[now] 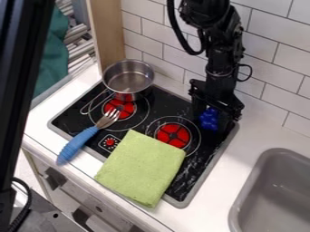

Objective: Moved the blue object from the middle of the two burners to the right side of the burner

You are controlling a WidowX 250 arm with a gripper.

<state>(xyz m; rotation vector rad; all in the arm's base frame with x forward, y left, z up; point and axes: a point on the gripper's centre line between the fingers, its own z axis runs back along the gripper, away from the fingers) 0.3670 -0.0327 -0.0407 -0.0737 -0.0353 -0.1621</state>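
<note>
Our claw [214,119] is at the back right of the black stove [136,123], pointing down, with the blue object [209,119] directly at its tips. We cannot tell whether it grips the object or is loose around it. The object is to the right of the right burner [173,135], near the stove's edge. Above, our black arm [221,61] comes in from the top edge and hangs nearly straight down before the white tiled wall [158,38].

Left of the claw, a metal saucepan [128,77] sits upright at the stove's back left corner, beside the left burner [119,109]. We see down to its bare metal bottom; its wire handle points toward the front left. The blue-handled fork [80,143] lies with its tines by that burner and its handle across the tabletop [39,130]. A folded green cloth [142,167] overlaps the stove's front edge. At the lower right is a grey sink [272,195].
</note>
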